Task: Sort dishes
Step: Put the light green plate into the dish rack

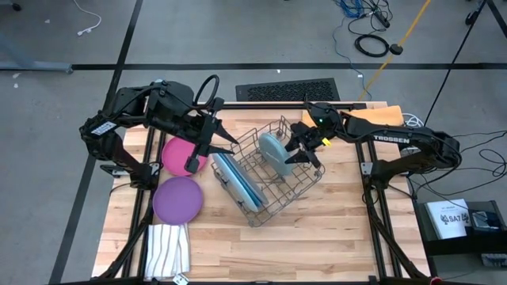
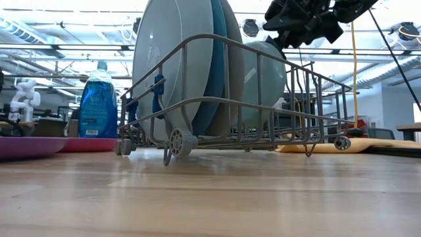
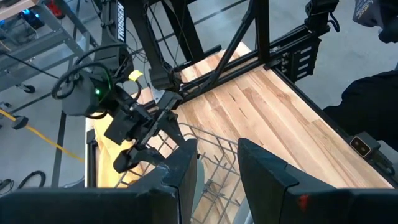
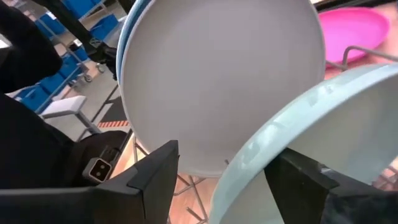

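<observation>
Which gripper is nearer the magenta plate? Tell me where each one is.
Left. The left gripper hangs high above the magenta plate, over its edge facing the wire rack. The right gripper is across the rack, at the pale teal plate.

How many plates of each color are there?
Magenta plate: 1
Purple plate: 1
Pale teal plate: 1
Grey plate: 1
Light blue plate: 1
Dark blue plate: 1
Total: 6
</observation>
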